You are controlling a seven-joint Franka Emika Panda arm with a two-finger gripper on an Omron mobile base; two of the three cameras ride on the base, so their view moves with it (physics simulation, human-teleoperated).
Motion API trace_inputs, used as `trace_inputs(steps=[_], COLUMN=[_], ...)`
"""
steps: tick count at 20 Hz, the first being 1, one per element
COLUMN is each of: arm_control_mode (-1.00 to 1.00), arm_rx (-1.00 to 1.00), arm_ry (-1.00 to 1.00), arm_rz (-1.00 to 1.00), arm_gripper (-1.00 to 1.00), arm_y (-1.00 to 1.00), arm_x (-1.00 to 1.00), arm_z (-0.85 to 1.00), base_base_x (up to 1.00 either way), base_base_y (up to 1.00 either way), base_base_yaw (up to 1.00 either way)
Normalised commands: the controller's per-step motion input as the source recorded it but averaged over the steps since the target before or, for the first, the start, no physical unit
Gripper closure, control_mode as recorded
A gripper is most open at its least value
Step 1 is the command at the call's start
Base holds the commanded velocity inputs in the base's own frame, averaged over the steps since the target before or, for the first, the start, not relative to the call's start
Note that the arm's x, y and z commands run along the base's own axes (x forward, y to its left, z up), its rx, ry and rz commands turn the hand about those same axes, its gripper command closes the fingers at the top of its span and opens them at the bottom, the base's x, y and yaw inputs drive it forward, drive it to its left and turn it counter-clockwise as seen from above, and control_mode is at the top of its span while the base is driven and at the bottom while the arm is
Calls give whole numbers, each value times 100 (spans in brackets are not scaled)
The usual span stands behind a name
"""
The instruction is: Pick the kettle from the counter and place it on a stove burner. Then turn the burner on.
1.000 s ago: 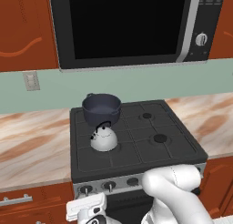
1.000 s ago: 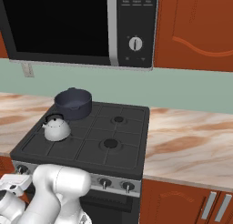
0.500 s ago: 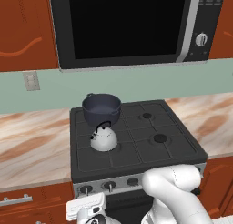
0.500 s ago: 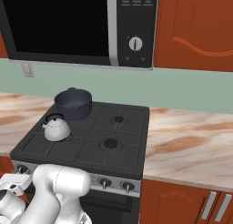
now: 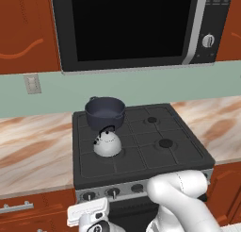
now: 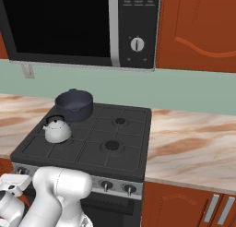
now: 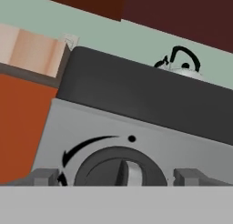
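The gripper (image 7: pixel 116 176), jaws spread wide, sits low at the stove's front panel with a control knob (image 7: pixel 121 169) directly ahead between its fingertips (image 7: pixel 44 176), and bare panel to either side of that knob. Above and beyond it, the kettle (image 5: pixel 107 143) stands on the front-left part of the cooktop (image 5: pixel 141 155), with the dark pot (image 5: pixel 105 111) just behind it crowding that corner. Farther right, the grates over the two right burners lie bare.

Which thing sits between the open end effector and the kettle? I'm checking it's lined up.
In the hand view, a stove knob lies between the end effector fingertips, kettle above.
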Motion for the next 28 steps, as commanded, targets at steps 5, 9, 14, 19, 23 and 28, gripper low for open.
trace_inputs(steps=[5, 9, 14, 19, 23, 28], arm_control_mode=[-100, -100, -100, -100, -100, -100], arm_rx=[0, 0, 0, 0, 0, -1], arm_ry=[0, 5, 7, 2, 0, 1], arm_rz=[0, 0, 0, 0, 0, 1], arm_gripper=[-100, -100, 100, 100, 100, 100], arm_y=[0, -1, -4, 0, 0, 0], arm_x=[0, 7, 6, 0, 0, 0], arm_z=[7, 0, 0, 0, 0, 0], base_base_x=[0, 0, 0, 0, 0, 0], base_base_y=[0, 0, 0, 0, 0, 0], base_base_yaw=[0, 0, 0, 0, 0, 0])
